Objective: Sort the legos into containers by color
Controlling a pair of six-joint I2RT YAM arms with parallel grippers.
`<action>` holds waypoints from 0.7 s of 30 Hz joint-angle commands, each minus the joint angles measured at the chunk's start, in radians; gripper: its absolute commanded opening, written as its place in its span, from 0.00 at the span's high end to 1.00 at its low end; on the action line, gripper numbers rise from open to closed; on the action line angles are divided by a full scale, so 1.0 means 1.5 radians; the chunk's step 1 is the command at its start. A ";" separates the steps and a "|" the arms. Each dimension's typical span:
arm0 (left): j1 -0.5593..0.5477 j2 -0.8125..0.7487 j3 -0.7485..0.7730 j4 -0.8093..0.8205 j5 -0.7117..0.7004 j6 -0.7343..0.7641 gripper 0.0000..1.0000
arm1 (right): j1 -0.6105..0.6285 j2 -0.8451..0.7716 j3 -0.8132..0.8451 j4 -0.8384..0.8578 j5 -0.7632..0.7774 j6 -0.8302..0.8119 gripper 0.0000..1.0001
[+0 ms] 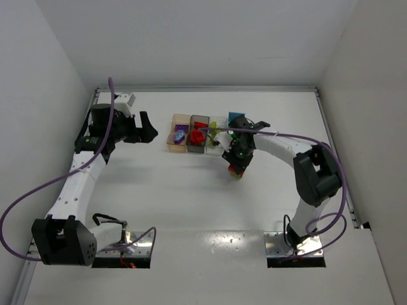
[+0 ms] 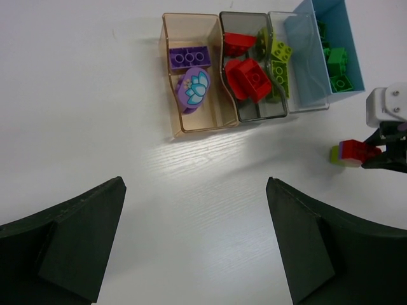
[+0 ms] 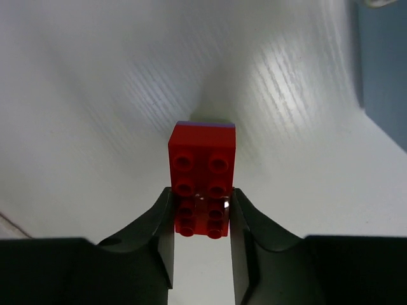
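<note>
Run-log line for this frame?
right gripper: jaws shut on red studded plastic brick | left gripper: open, holding nothing

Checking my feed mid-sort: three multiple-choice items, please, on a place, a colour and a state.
1. The red brick is: A in a bin; B in the right gripper, over the table; C beside the left arm.
2. The purple pieces lie in the: A tan bin; B blue bin; C clear bin.
3. The left gripper is: A shut on a brick; B shut, empty; C open, empty.
Key: 1 B, its fingers clamp the brick's sides; 2 A, purple shows inside tan walls; 3 C, wide gap, nothing between.
</note>
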 commanded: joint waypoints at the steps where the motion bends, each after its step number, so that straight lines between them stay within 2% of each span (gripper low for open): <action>1: 0.003 -0.024 -0.024 0.010 0.046 0.008 0.00 | -0.001 -0.013 0.051 0.000 -0.002 0.015 0.96; 4: 0.003 -0.043 -0.054 0.019 0.164 0.016 0.00 | -0.021 -0.042 0.100 -0.034 -0.065 0.023 0.98; 6: 0.003 -0.043 -0.069 0.037 0.256 0.016 0.00 | -0.052 -0.048 0.153 -0.072 -0.192 0.042 0.99; 7: 0.003 -0.043 -0.075 0.044 0.358 0.016 0.00 | -0.065 -0.048 0.172 -0.087 -0.291 0.042 0.99; 9: -0.005 -0.016 -0.089 0.058 0.446 0.009 0.00 | -0.092 -0.025 0.241 -0.131 -0.395 0.058 0.99; 10: -0.005 -0.003 -0.089 0.058 0.509 0.003 0.00 | -0.102 -0.009 0.261 -0.144 -0.500 0.058 0.99; 11: -0.013 0.025 -0.089 0.058 0.537 0.003 0.00 | -0.117 0.020 0.277 -0.153 -0.547 0.058 0.99; 13: -0.013 0.049 -0.071 0.064 0.580 0.003 0.00 | -0.123 0.042 0.302 -0.145 -0.663 0.083 0.98; 16: -0.025 0.071 -0.053 0.064 0.577 0.026 0.00 | -0.129 0.075 0.317 -0.117 -0.759 0.120 0.98; 18: -0.031 0.078 -0.039 0.073 0.551 0.032 0.00 | -0.129 0.095 0.330 -0.071 -0.797 0.157 0.98; 21: -0.031 0.092 -0.011 0.103 0.551 0.015 0.00 | -0.129 0.134 0.337 0.019 -0.862 0.281 0.97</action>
